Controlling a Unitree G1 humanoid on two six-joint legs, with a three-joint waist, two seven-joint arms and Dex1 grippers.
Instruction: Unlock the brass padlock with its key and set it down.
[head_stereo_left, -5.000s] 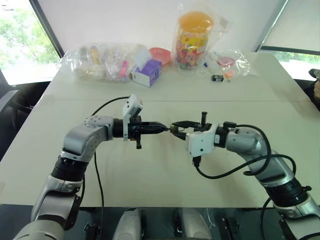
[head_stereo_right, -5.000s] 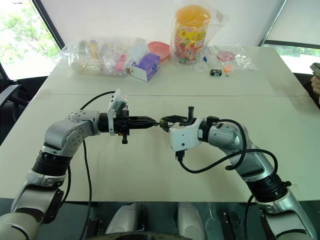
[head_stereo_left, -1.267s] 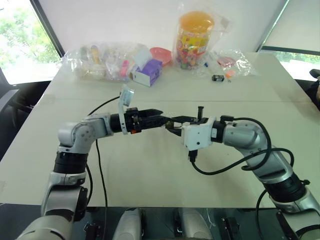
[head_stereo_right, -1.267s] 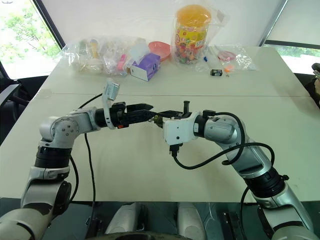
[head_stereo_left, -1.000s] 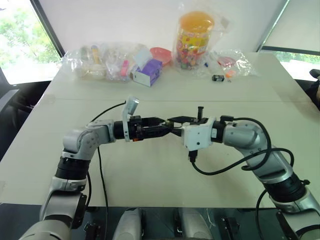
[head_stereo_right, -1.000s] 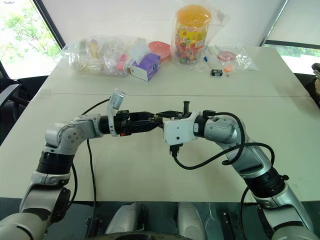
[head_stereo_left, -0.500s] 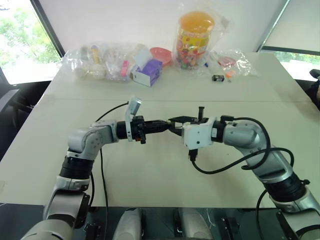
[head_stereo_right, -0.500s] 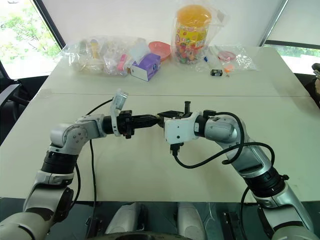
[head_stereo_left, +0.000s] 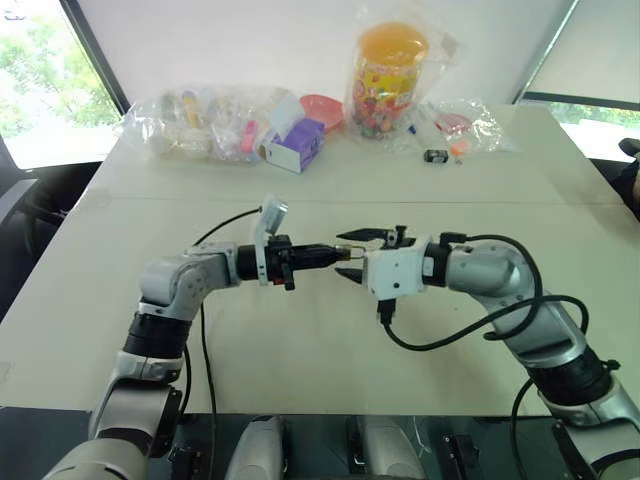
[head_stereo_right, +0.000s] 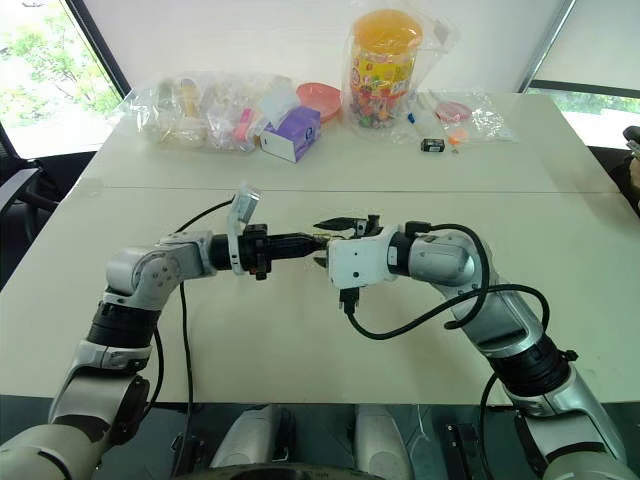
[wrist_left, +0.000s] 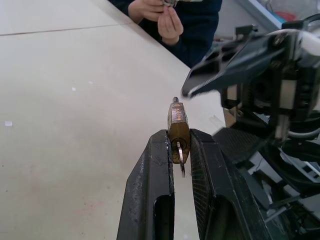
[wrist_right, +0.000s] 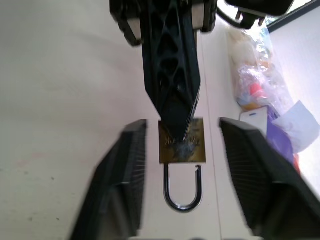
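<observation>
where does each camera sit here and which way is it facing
Left and right eye views: on the head, facing forward and down at the table; both arms show, left gripper meeting right gripper.
Left wrist view: on the left wrist, looking along its fingers, which clamp the brass padlock.
Right wrist view: on the right wrist, looking between its spread fingers.
Shared: both wrist views show the padlock and the opposite gripper.
</observation>
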